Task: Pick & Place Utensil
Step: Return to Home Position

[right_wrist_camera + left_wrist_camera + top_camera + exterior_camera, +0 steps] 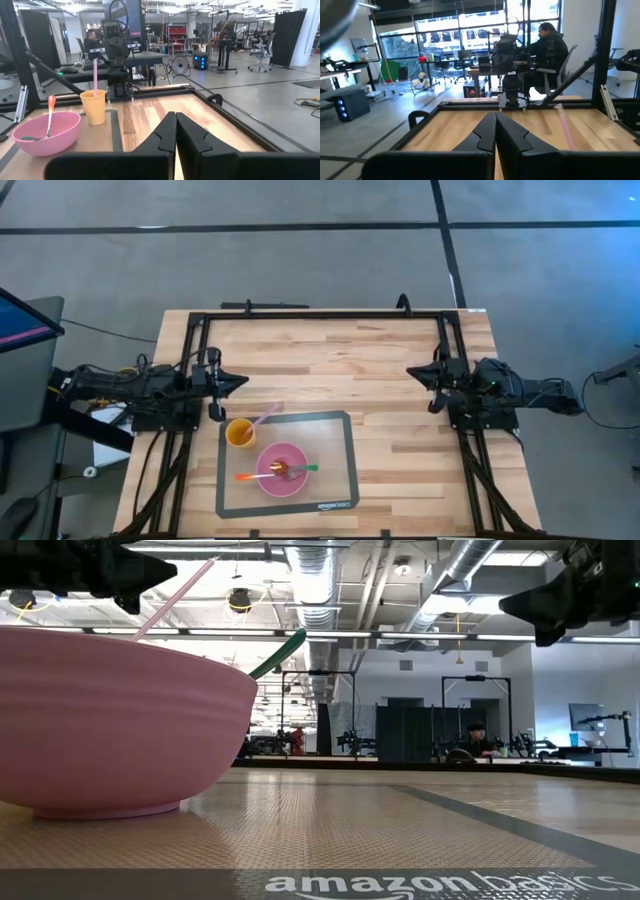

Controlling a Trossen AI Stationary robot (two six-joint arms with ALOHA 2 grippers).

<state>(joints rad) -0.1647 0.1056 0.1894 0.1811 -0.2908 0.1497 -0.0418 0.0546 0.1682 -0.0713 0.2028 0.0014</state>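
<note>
Left tool (238,381) is held mid-left, right tool (414,372) mid-right, both pinched fully narrow; pink straw (266,417) is seen in yellow cup (237,436).

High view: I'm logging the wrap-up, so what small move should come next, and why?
Likely hold both arms parked: left claw and right claw are shut at the table's sides, holding nothing, and the pink straw stands in the yellow cup on the mat.

In the low view, yellow cup (240,433) out of sight behind pink bowl (110,720), bowl's left side cropped.
</note>
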